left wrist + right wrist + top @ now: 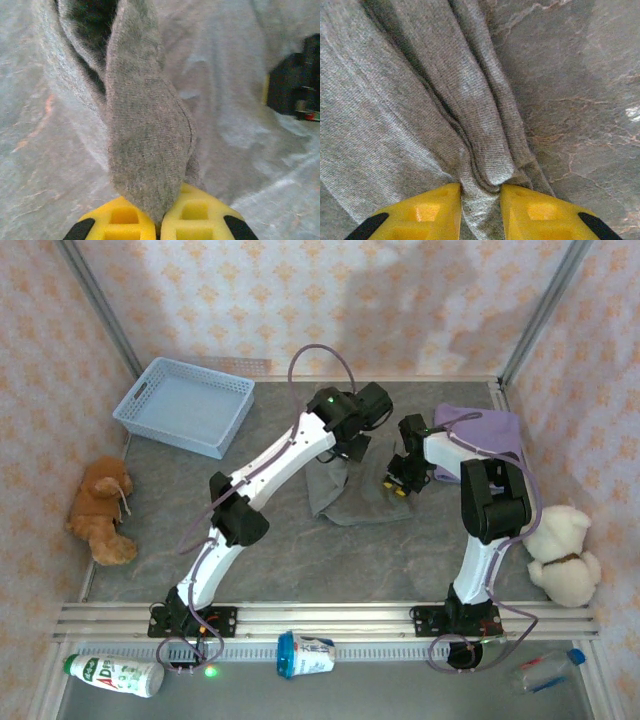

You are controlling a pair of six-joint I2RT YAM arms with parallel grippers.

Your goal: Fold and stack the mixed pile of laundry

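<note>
The grey top (pixel 352 498) lies crumpled in the middle of the table, part of it lifted. My left gripper (pixel 349 452) holds its far edge; in the left wrist view the yellow fingers (pixel 125 220) are shut on a hanging fold of the grey top (pixel 145 140). My right gripper (pixel 399 485) is at the top's right edge. In the right wrist view its gripper (pixel 480 200) pinches a bunched fold of the grey top (pixel 420 115) just above the tabletop. The lavender T-shirt (pixel 487 429) lies at the back right, partly behind the right arm.
A light blue basket (pixel 185 405) stands at the back left. A brown plush toy (pixel 100 510) sits at the left edge and a cream one (pixel 563 555) at the right. Bottles (pixel 115 673) and a cup (pixel 305 654) lie along the near rail.
</note>
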